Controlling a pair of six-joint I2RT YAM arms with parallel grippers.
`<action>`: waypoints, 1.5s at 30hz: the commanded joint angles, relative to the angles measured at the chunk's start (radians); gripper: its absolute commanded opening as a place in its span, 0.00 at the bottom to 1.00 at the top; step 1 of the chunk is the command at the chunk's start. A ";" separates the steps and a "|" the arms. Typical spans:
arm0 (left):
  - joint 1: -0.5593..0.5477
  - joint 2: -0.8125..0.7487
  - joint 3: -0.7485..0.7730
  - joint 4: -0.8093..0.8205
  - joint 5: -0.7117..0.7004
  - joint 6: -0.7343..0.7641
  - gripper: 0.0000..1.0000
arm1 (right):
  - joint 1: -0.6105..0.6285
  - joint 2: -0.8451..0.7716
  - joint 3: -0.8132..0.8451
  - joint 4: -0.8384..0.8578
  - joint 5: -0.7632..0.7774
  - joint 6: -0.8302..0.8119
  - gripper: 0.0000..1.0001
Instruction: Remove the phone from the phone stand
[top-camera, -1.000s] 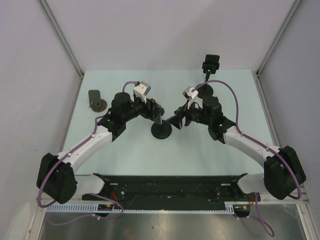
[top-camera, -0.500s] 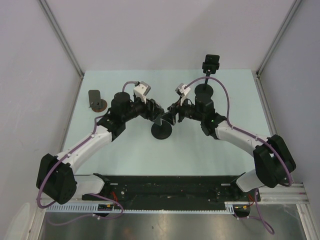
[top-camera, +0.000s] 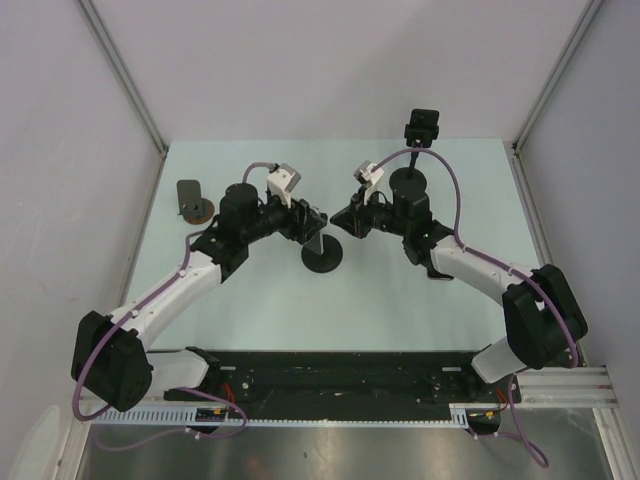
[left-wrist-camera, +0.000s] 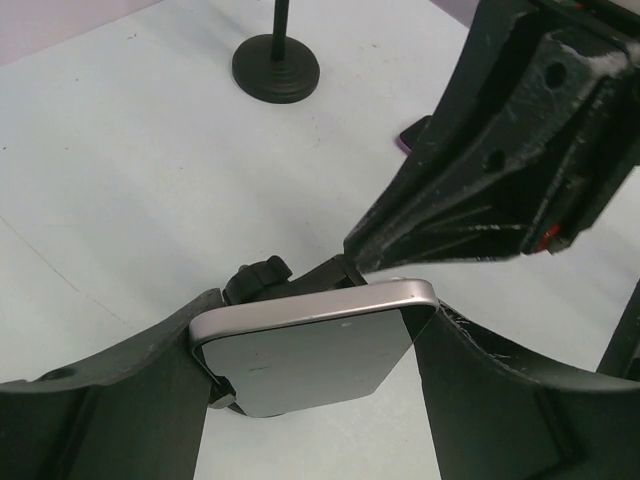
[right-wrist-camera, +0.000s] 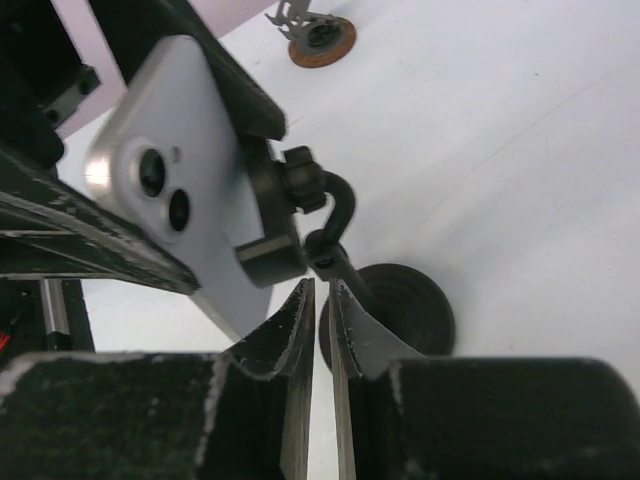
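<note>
The phone (left-wrist-camera: 310, 355), silver-edged with a dark screen, sits in the clamp of the black phone stand (top-camera: 322, 262) at the table's middle. My left gripper (left-wrist-camera: 316, 318) straddles the phone's width, a finger pressed against each side edge, so it is shut on it. In the right wrist view the phone's pale back (right-wrist-camera: 195, 190) with two lenses faces me, and the stand's clamp (right-wrist-camera: 268, 225) and round base (right-wrist-camera: 405, 305) show behind. My right gripper (right-wrist-camera: 321, 288) is shut with nothing between its fingers, its tips just under the stand's neck joint. Seen from above, the grippers (top-camera: 318, 228) (top-camera: 341, 224) meet over the stand.
A second black stand (top-camera: 413, 180) with an empty holder (top-camera: 422, 128) rises at the back right, close behind my right arm. A small brown round stand (top-camera: 192, 205) sits at the back left. Walls close in on both sides of the table.
My right gripper has swung left and forward up to the stand and closed its fingers. The left gripper has stayed in place around the phone.
</note>
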 joint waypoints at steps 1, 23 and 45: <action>0.013 -0.034 0.035 -0.055 0.061 0.033 0.01 | -0.029 -0.017 0.044 -0.014 0.004 -0.024 0.14; 0.013 -0.081 0.128 -0.018 0.050 -0.142 0.00 | -0.014 -0.147 0.036 -0.204 0.194 -0.097 0.63; 0.013 -0.088 0.255 -0.003 -0.125 -0.757 0.00 | 0.042 -0.339 0.027 -0.199 0.066 -0.104 0.73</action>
